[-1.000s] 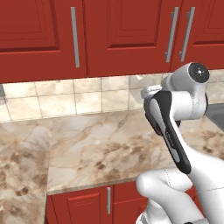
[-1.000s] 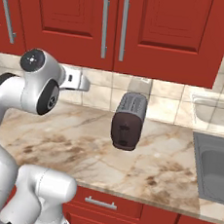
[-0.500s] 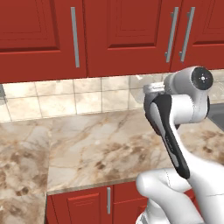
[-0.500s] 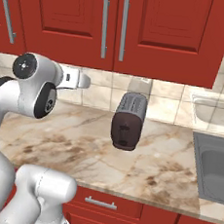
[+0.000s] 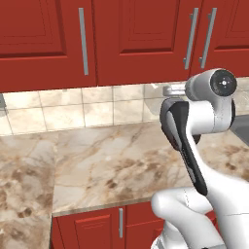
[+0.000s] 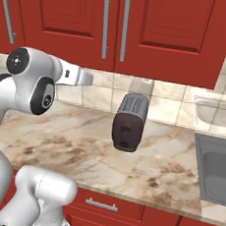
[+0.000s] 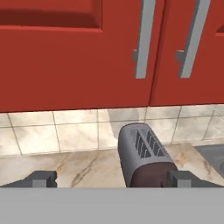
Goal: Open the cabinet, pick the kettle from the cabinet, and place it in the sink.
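The cabinet (image 7: pixel 78 57) has both red doors shut, and their two long grey bar handles (image 7: pixel 144 39) hang side by side just right of centre in the hand view. It also shows in the right base view, cabinet (image 6: pixel 75 17), and the left base view, cabinet (image 5: pixel 141 39). My gripper (image 7: pixel 111 179) is open with nothing between its fingertips (image 7: pixel 43 178). It is level with the tiled wall below the doors and some way short of it. The same gripper (image 6: pixel 88 77) points at the backsplash. The kettle is hidden. Part of the grey sink (image 6: pixel 217 168) shows at the far right.
A grey and dark-brown toaster (image 6: pixel 129 121) stands on the marble counter (image 6: pixel 72 145), below the handles and right of my hand; it is the toaster (image 7: pixel 142 157) low in the hand view. Lower red cupboards (image 5: pixel 97 228) run under the counter's front edge.
The arm's elbow has swung slightly outward and the hand has risen a little. The jaws stay wide apart. Nothing on the counter has moved.
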